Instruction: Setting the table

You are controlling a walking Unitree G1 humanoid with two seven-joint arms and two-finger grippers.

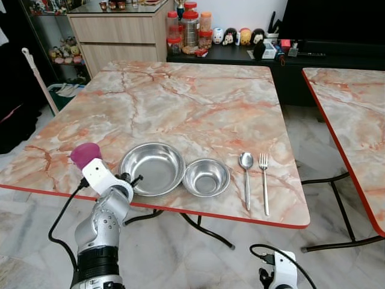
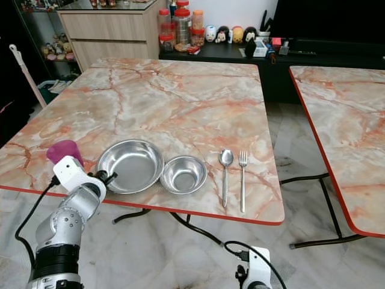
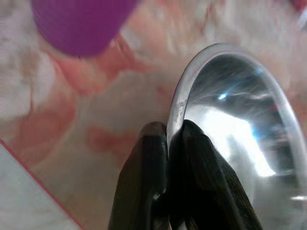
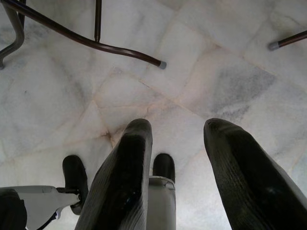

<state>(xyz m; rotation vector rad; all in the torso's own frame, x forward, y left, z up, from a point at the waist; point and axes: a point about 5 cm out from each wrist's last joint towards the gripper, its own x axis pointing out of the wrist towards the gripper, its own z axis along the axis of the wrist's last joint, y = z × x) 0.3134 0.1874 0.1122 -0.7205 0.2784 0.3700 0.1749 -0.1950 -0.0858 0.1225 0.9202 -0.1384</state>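
Observation:
On the marble table (image 1: 192, 96), near its front edge, a large steel bowl (image 1: 152, 168) sits beside a smaller steel bowl (image 1: 206, 177). To their right lie a spoon (image 1: 246, 174) and a fork (image 1: 264, 180), side by side. A purple cup (image 1: 85, 154) stands left of the large bowl. My left gripper (image 1: 133, 179) is at the large bowl's left rim. In the left wrist view the left gripper (image 3: 168, 132) is shut, with the bowl's rim (image 3: 192, 72) pinched between its fingers. My right gripper (image 4: 177, 132) hangs low over the floor, open and empty.
A second marble table (image 1: 349, 108) stands to the right across a narrow gap. Behind are a wooden cabinet (image 1: 117, 33) and a black sideboard (image 1: 240, 55) with jars and figurines. Table legs (image 1: 204, 229) cross the tiled floor below the front edge.

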